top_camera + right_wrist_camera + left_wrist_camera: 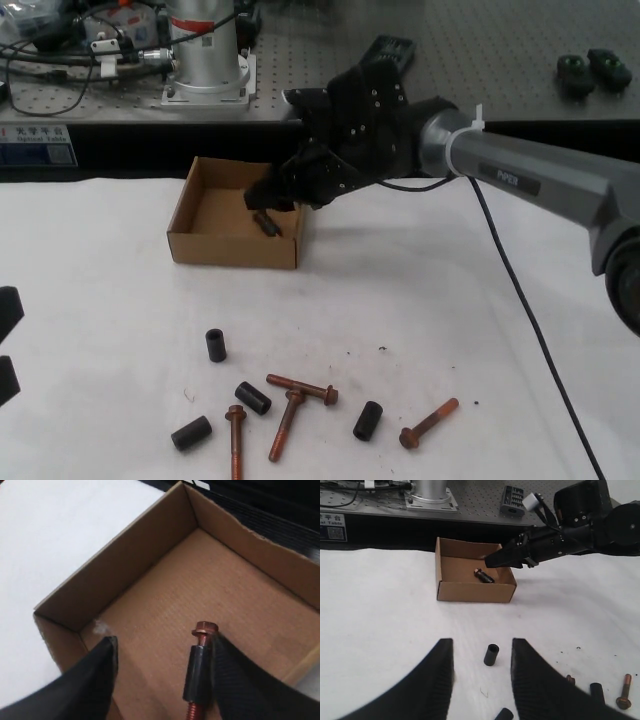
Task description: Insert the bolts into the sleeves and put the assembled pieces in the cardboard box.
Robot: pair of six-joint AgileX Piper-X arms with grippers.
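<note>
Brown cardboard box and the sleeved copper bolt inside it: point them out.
Brown cardboard box (232, 250): high view, front wall.
Copper bolt in black sleeve (196, 674): right wrist view, middle of the sleeve.

White cloth (420, 300) lies before a perforated metal table (480, 50).

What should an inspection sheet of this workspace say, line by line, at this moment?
Surface: white cover, with a few dark specks.
Job's things: cardboard box holds one assembled piece; four loose sleeves and four loose bolts lie in front of it.
Clutter: nothing seen.
Grippers: right gripper open inside the box, beside the assembled piece; left gripper open, with one sleeve ahead of it.
Cables: black cable crosses the cover; more cables lie at the back.
Surroundings: perforated table with a metal column and two small black parts.
</note>
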